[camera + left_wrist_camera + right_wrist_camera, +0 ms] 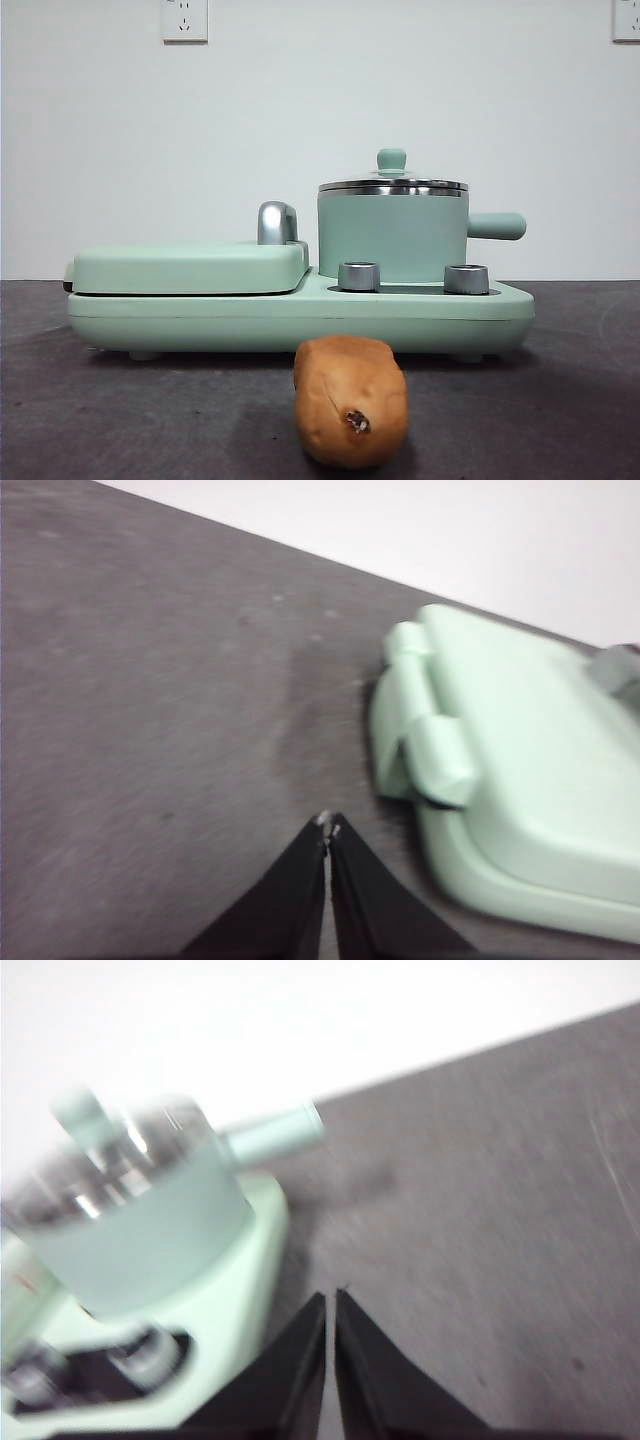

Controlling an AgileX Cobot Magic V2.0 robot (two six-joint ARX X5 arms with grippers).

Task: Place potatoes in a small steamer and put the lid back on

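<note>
front view alone shows the potato lying on the near surface, before the lidded small steamer. wrist views alone show left hand and right hand, both closed, empty.

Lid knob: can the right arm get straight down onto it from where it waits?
Probably yes: the lid sits on the small steamer with nothing above its knob, and the right gripper, jaws shut, waits beside it.

Open space above the lid and potato; griddle handle just beside steamer.
</note>
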